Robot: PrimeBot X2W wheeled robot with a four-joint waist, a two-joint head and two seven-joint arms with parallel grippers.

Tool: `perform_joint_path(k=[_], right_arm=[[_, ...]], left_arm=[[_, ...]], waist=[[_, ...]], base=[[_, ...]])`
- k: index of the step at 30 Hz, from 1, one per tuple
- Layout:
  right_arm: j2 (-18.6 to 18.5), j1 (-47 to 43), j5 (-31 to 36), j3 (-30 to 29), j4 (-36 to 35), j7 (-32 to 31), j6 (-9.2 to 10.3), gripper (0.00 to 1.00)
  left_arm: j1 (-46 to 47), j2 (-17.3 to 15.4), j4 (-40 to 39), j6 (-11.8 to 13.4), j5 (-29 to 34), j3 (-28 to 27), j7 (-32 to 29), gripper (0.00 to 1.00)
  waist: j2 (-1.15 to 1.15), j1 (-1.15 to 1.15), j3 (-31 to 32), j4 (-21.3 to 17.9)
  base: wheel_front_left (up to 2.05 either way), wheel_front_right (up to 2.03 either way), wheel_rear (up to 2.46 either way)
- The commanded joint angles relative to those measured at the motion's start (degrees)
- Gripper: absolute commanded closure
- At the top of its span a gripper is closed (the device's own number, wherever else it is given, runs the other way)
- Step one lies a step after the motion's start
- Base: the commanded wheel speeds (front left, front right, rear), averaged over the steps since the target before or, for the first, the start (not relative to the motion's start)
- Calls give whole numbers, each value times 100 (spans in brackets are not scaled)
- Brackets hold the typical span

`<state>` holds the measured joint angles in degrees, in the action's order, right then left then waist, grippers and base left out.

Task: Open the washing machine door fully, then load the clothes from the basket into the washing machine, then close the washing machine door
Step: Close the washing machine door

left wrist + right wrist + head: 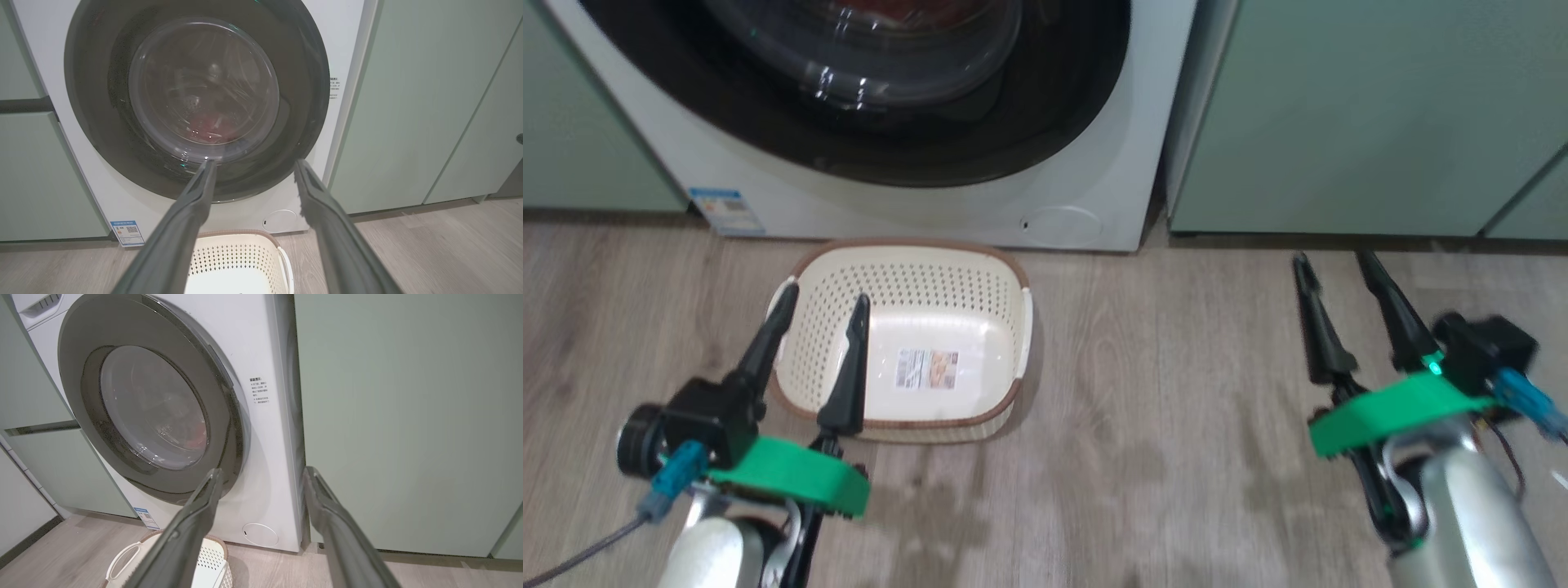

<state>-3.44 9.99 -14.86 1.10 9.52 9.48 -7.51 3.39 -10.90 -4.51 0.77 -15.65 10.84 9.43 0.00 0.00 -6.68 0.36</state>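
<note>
The washing machine (1086, 163) (347, 49) (265, 428) stands before me with its door (915, 122) (196, 94) (151, 412) shut flat against the front. Red clothes (212, 124) (196, 437) show dimly behind the glass, inside the drum. On the floor in front sits the cream basket (915, 286) (237, 257) (212, 559), holding nothing; its label sticker (926, 368) shows on the bottom. My left gripper (823, 306) (253, 163) hangs open over the basket's left side. My right gripper (1335, 261) (261, 471) is open above bare floor to the right, gripping nothing.
Pale green cabinets (1356, 114) (429, 102) (408, 416) flank the washer on both sides. Grey wood-look floor (1160, 408) stretches between the basket and my right arm. A blue label sticker (723, 211) and a round lower cap (1066, 222) mark the washer's base.
</note>
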Motion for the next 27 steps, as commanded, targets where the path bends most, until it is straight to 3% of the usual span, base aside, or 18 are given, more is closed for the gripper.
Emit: perform_joint_path(k=[1,14,27], right_arm=[[56,35,10,81,-289,-28,2,0],[56,-1105,265,-418,-1751,-591,2,0],[56,-1304,268,-556,-2074,-767,2,0]], left_arm=[[64,-117,-204,39,7,-196,-18,0],[-302,-93,-324,322,-2,-258,-83,0],[-422,-139,-399,445,-33,-297,-94,0]], waist=[[0,0,102,-90],[0,0,343,-226],[0,0,393,-170]], base=[[0,0,0],[0,0,0],[0,0,0]])
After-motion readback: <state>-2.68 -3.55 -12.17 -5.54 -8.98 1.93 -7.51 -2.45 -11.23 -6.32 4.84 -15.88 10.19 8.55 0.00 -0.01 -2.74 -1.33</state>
